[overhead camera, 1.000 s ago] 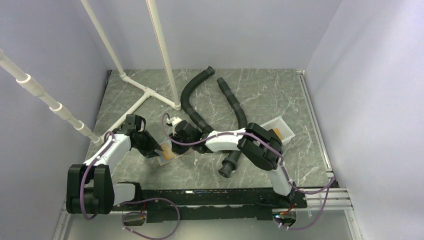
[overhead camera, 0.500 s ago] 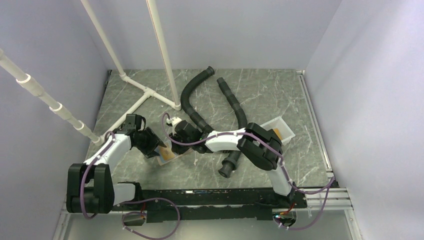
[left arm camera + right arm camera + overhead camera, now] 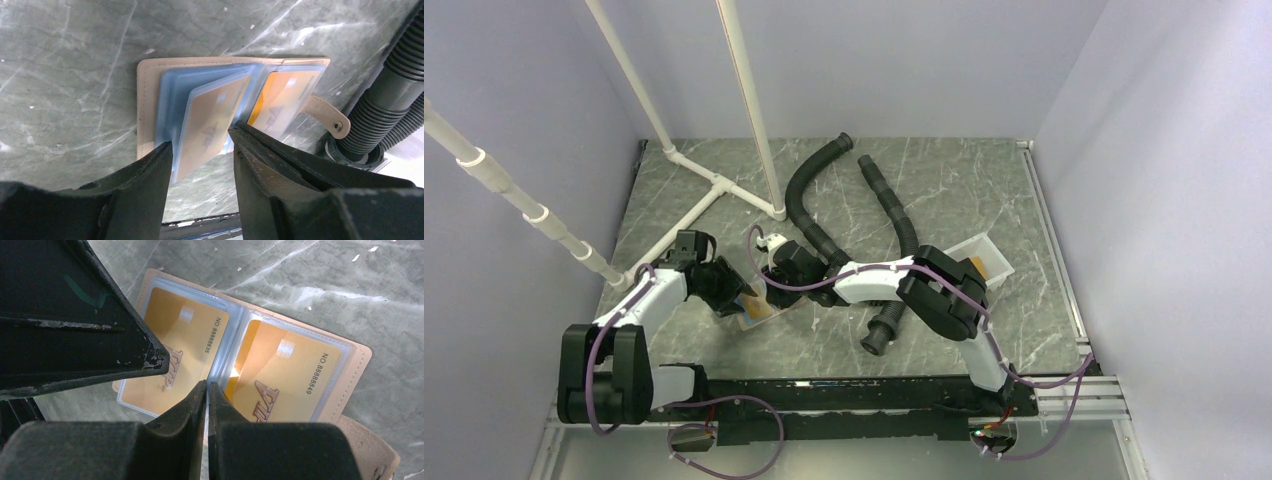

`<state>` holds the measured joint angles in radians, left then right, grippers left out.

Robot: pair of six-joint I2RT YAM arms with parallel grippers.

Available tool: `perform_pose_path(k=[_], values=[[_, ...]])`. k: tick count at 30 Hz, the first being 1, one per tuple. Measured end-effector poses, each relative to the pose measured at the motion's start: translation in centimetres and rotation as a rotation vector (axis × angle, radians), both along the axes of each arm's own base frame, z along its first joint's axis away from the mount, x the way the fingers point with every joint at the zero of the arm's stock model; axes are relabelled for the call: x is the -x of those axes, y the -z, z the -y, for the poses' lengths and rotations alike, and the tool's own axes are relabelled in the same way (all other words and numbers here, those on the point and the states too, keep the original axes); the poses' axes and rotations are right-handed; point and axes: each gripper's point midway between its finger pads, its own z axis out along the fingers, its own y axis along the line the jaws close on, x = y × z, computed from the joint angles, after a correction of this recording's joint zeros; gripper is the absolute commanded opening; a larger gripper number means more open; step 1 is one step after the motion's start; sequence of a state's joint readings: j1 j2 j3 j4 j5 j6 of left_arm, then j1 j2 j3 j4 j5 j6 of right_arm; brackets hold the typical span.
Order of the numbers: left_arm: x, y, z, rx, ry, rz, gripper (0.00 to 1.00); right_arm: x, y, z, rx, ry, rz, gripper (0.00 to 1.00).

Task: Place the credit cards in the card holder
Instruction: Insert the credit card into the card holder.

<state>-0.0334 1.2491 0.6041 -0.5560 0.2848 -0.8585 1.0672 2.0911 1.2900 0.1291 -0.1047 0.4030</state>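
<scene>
Grey marbled tabletop between lavender walls: a small tan leather-like card holder (image 3: 760, 310) lies open left of centre in the overhead view, with orange-gold credit cards (image 3: 285, 377) already seated in its clear sleeves. The left jaws stand released, straddling a lifted sleeve page without visibly clamping it. The right jaws are clenched on nothing, their joined tips set at the wallet's fold. The step in hand appears to be paging to a free sleeve. Next, a fresh card would need fetching, perhaps from the shallow white rectangular tray (image 3: 1004, 262) at right, then sliding in edge-first.
</scene>
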Motion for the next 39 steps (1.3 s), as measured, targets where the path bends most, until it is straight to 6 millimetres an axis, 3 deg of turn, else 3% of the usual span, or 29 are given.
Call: perform_pose_path(k=[6,10,27,33,39], values=[[-0.6,-1.5,0.1,0.009,0.002,0.075,0.52,0.0,0.0,0.0,-0.001,0.001,-0.001,0.09],[-1.3,-2.7,0.4,0.025,0.008,0.138,0.51,0.0,0.0,0.0,-0.004,0.007,-0.008,0.16],[-1.9,-2.8,1.6,0.094,0.043,0.14,0.62,-0.1,-1.1,1.3,0.006,0.02,-0.067,0.29],[-2.8,-4.1,2.6,0.122,0.079,0.191,0.65,-0.3,-2.2,3.0,0.013,0.053,-0.065,0.3],[-3.6,-4.7,3.9,0.146,0.126,0.217,0.66,-2.8,-5.2,6.0,0.003,0.147,-0.017,0.32]])
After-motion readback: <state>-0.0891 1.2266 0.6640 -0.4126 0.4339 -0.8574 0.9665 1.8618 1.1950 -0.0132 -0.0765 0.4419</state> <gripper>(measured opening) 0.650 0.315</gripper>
